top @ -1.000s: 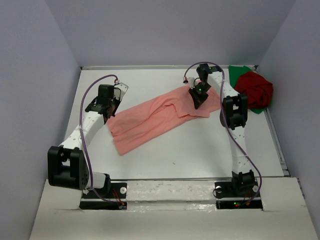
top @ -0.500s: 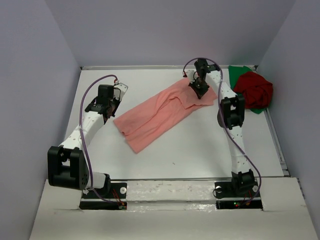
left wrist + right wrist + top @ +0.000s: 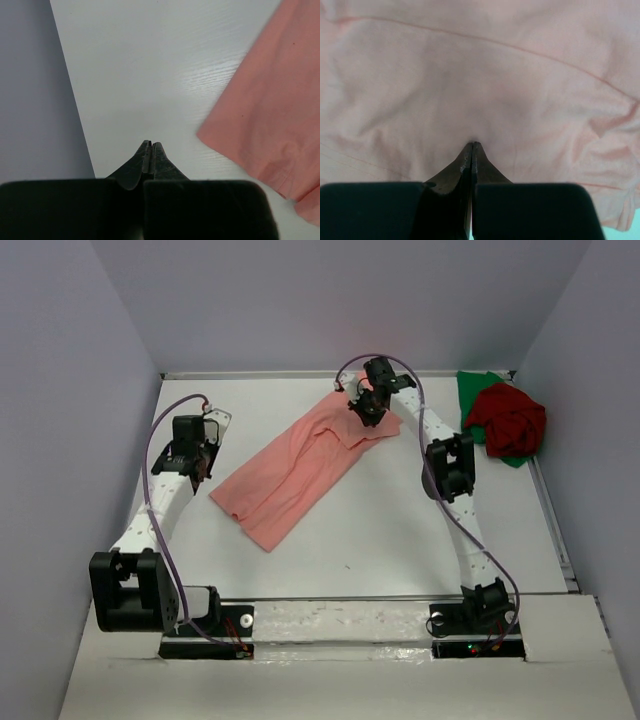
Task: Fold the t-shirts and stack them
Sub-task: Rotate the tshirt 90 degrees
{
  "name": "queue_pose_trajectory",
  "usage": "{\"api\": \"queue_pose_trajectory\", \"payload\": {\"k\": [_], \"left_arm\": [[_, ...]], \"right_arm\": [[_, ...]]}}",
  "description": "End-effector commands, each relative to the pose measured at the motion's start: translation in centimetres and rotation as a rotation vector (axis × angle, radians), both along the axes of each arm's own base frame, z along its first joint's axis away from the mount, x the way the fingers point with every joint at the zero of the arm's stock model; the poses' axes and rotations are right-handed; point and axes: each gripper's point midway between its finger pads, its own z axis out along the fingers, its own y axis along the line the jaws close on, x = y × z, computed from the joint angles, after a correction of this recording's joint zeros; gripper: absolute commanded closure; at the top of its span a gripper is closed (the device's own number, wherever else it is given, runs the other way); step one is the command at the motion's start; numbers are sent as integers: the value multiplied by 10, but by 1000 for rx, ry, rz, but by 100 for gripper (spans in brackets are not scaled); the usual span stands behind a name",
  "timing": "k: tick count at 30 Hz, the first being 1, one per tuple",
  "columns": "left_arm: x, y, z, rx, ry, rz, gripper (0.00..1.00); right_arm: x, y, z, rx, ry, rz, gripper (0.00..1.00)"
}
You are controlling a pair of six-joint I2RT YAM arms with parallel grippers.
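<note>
I read the right claw (image 3: 472, 145) as fully closed, its tips pinching the salmon-pink shirt (image 3: 290, 475) at its far end. The left claw (image 3: 151, 144) is closed and empty over bare counter (image 3: 400, 530), just beside that shirt. The dark red shirt (image 3: 510, 418) lies bunched on the green shirt (image 3: 474, 390) in the far right corner.

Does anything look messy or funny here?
Yes. The red shirt is scrunched into a ball on top of the green shirt in the far right corner. The pink shirt lies slanted and wrinkly, not folded yet.
</note>
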Motion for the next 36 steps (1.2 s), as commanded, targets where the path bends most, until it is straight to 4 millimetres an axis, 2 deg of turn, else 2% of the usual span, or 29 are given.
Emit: {"api": "queue_pose_trajectory", "payload": {"k": [1,4,7,8,10,11,12,14,15,17,18,19,21,23,25,27,28,29,31,32,33,36], "left_arm": [[0,1,12,-20,-46,5,100],[1,0,14,-24,-54,3,100],[2,-5,20,-49,-70,-20,100],[2,-6,22,-54,-78,-21,100],[3,-7,29,-56,-98,-24,100],[4,-7,32,-61,-110,-20,100],[4,-7,35,-61,-122,-20,100],[5,-6,45,-62,-155,-14,100],[5,-6,49,-64,-171,-12,100],[4,-7,54,-69,-190,-18,100],[4,-8,55,-74,-195,-17,100],[4,-8,55,-76,-198,-18,100],[3,-7,55,-73,-202,-13,100],[1,-5,55,-70,-204,-6,100],[-1,-2,55,-66,-215,5,100],[-2,1,55,-70,-233,16,100],[-6,11,53,-70,-237,44,100],[-7,14,51,-69,-239,53,100],[-11,19,53,-69,-255,67,100],[-12,20,54,-68,-259,69,100],[-13,21,57,-68,-269,72,100],[-16,27,62,-75,-290,89,100]], "right_arm": [[14,31,42,83,-131,67,100],[12,22,57,50,-164,55,100],[10,6,86,2,-227,16,100],[9,1,112,0,-270,-10,100],[1,-2,133,14,-288,-26,93],[-5,-2,146,31,-299,-27,91],[-18,-1,173,69,-320,-12,85],[-35,2,196,96,-334,4,79],[-48,3,219,133,-348,14,82],[-67,10,232,174,-320,39,90],[-83,19,233,210,-269,57,100],[-90,21,232,225,-237,67,100],[-113,38,225,256,-148,107,100],[-127,47,208,253,-63,117,100],[-144,66,196,270,18,167,100],[-158,79,173,262,117,195,100],[-168,93,165,256,150,225,100],[-174,100,147,235,200,235,100],[-190,119,133,217,243,277,100],[-190,119,124,211,262,277,100],[-200,131,110,193,292,302,100],[-216,151,85,174,345,346,100]]}}
